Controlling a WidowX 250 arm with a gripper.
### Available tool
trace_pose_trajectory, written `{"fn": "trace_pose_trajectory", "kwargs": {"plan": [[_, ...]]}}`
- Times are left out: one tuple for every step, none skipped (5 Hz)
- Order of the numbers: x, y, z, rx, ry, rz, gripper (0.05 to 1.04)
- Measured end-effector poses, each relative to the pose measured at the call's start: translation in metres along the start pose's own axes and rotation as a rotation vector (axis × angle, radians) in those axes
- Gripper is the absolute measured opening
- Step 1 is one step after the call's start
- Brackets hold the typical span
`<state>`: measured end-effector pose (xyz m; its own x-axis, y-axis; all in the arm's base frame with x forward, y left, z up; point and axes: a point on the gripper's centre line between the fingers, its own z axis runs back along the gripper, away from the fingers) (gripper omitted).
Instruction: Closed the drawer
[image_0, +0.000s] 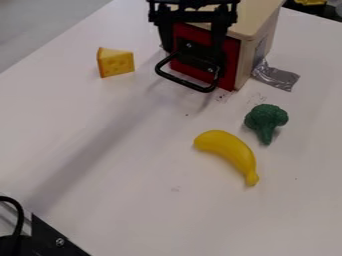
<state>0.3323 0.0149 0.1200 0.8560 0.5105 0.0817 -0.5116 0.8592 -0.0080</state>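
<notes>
From where I stand, the gripper hangs, fingers spread, at the face of the drawer in the box, near its handle, so any closing push should run inward.

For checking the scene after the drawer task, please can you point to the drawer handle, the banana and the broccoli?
Drawer handle (182, 82): camera view, on its front bar.
Banana (230, 149): camera view, on the middle of its curve.
Broccoli (266, 115): camera view, on its head.
</notes>
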Motion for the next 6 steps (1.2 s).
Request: {"fn": "trace_pose_trajectory", "kwargs": {"plan": [[-0.021, -0.014, 0.008, 0.101, 0.029, -0.044, 0.999], [-0.034, -0.023, 0.005, 0.159, 0.017, -0.077, 0.999], [-0.048, -0.026, -0.006, 0.177, 0.038, -0.111, 0.999], [-0.054, -0.031, 0.005, 0.115, 0.047, -0.117, 0.999], [-0.056, -0.030, 0.019, 0.072, 0.066, -0.112, 0.999], [-0.052, -0.027, 0.030, 0.050, 0.071, -0.096, 0.999]]}}
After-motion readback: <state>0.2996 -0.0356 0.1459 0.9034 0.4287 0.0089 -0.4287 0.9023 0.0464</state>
